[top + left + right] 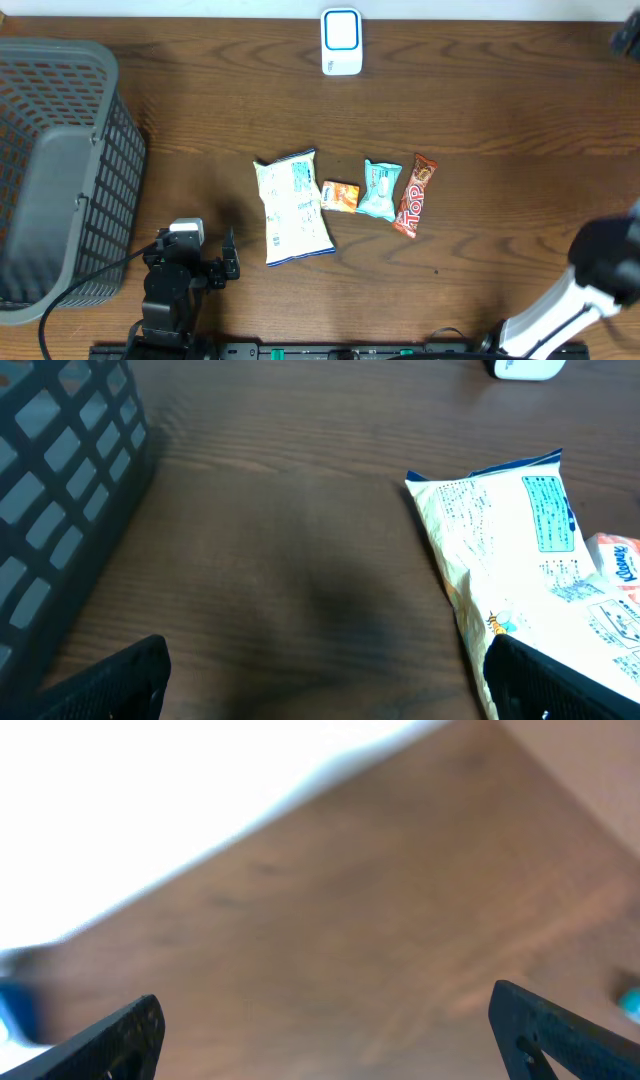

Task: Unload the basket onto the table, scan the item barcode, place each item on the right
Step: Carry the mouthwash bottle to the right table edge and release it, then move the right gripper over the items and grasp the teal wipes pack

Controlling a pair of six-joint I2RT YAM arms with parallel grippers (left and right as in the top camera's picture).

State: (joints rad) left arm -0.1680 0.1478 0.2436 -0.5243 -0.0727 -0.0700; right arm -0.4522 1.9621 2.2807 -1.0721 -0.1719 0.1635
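Note:
Several items lie in a row mid-table: a white and yellow snack bag (294, 208), a small orange packet (340, 195), a teal packet (381, 189) and a red bar (415, 195). The white and blue barcode scanner (341, 42) stands at the far edge. My left gripper (231, 262) rests low at the front left, open and empty. In the left wrist view the left gripper (325, 652) has the bag (520, 550) just past its right finger. My right arm (600, 265) is raised at the front right. The right gripper (325, 1002) is open over blurred table with nothing between its fingers.
A large grey mesh basket (60, 170) fills the left side, close to the left arm, and its wall (60, 510) shows in the left wrist view. The scanner (525, 368) shows at that view's top right. The right wrist view is motion-blurred.

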